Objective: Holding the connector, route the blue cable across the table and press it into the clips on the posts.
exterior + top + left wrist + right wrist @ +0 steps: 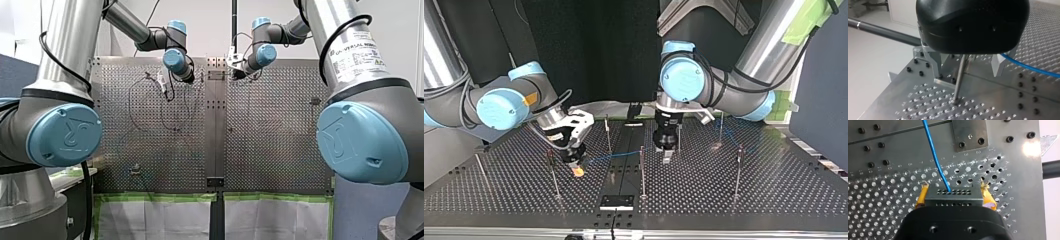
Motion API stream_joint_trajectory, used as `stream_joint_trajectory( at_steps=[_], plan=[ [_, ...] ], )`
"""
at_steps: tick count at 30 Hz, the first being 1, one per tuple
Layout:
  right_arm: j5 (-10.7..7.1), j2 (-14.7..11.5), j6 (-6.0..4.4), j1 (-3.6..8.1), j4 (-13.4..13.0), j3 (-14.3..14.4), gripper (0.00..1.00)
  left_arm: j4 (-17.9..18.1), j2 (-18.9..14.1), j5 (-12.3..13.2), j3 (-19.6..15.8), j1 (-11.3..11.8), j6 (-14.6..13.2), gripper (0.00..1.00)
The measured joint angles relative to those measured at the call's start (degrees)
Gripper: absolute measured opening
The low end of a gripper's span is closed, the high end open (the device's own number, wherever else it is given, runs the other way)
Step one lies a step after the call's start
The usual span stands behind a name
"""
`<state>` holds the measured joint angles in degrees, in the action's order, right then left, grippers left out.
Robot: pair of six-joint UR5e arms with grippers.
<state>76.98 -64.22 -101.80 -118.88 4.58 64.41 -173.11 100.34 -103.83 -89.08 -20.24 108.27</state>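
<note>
My right gripper (954, 188) clamps the black connector (953, 195) between yellow pads, low over the perforated table (885, 202) beside its middle strip (623, 172). The blue cable (934, 152) runs from the connector across that strip. Beyond, my left gripper (966, 67) holds nothing, its metal fingers set wide apart astride a thin post (959, 77).

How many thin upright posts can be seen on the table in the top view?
7: far-left post, post beside my right gripper, back-centre post, front-centre post, post beside my left gripper, back-right post, front-right post. The arms may hide more.
</note>
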Motion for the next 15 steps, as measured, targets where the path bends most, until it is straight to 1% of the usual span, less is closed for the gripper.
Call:
stream_joint_trajectory(
  at_steps=[4,9,15],
  plan=[
    [0.01,0.0,0.0,0.0,0.05,0.0,0.0,-1.07,-1.98,0.12,-1.78,-0.58,-0.23,1.0],
    [0.03,0.0,0.0,0.0,0.06,0.0,0.0,-1.37,-4.29,0.23,-2.73,-1.41,-0.25,1.0],
    [0.35,-0.01,0.06,0.02,0.15,0.0,0.0,-1.83,-4.82,0.3,-2.81,-2.92,-0.97,1.0]
  ],
)
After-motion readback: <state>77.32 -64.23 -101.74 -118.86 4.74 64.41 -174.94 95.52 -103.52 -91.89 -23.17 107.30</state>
